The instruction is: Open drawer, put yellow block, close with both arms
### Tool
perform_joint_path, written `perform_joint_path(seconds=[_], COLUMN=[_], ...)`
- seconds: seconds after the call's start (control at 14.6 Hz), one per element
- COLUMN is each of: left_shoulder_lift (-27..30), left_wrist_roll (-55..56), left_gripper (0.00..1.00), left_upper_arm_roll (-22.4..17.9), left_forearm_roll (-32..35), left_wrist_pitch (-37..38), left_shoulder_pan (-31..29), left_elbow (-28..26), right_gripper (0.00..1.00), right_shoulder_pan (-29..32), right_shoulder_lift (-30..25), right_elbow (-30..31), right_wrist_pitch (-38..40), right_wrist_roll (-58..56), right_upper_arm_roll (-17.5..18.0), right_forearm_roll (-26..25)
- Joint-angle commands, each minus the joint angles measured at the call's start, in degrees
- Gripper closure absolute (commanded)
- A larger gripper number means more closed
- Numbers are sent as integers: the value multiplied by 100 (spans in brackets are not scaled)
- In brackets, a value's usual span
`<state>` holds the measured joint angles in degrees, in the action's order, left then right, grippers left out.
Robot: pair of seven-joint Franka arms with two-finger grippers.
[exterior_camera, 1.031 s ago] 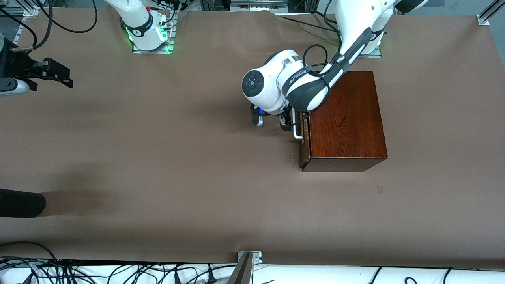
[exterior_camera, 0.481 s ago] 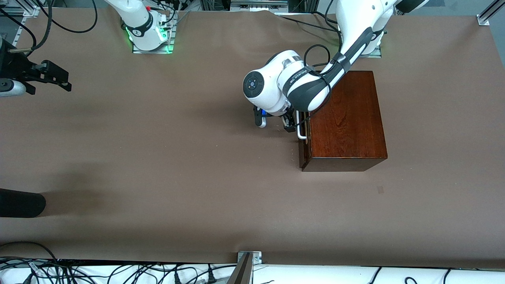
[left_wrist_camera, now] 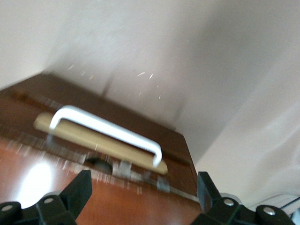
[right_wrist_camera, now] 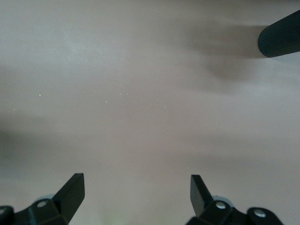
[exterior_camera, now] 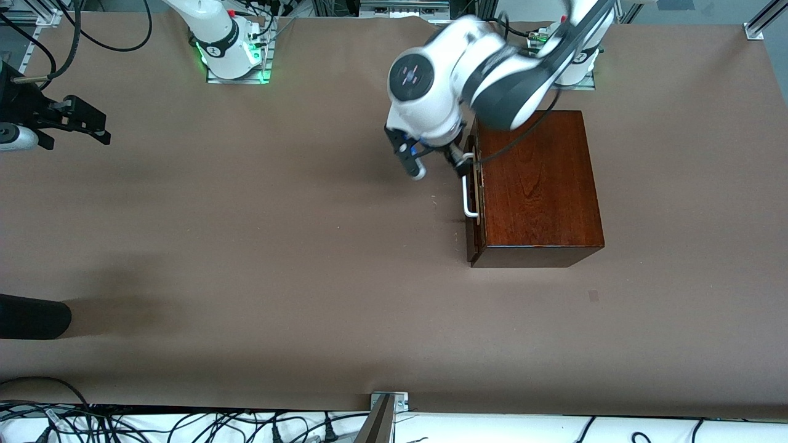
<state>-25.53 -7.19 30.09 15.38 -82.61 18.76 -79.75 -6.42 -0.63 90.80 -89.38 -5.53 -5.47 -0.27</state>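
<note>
drawer: shut flush in the wooden box, right of centre in the front frame; dark front faces the right arm's end of the bench.
handle: white bar on the drawer front, nothing gripping it.
left gripper: fingers released and spread, over the bench beside the handle's upper end; one finger just beside the bar, contact unclear.
left wrist view: handle sits between and above the two spread fingers, apart from both.
right gripper: upper left edge of the front frame, waiting, fingers released, only bare bench under them.
yellow block: can't see it anywhere.
</note>
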Motion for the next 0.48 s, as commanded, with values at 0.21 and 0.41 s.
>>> perform_joint_path(seconds=[0.21, 0.41], left_shoulder_lift=[883, 1364], left_wrist_roll=[746, 868], left_gripper=[0, 0], left_upper_arm_roll=[-91, -1009], left_forearm_roll=[-210, -463], left_wrist_pitch=[595, 493], left_shoulder_pan=[-1345, -1569], left_elbow=[397, 461], right_gripper=[0, 0], right_shoulder_pan=[-34, -26], right_shoulder_lift=[1, 1], right_elbow=[-53, -53], right_wrist_pitch=[-9, -9], right_wrist_roll=[87, 87], right_upper_arm_roll=[-6, -6], right_forearm_roll=[1, 1])
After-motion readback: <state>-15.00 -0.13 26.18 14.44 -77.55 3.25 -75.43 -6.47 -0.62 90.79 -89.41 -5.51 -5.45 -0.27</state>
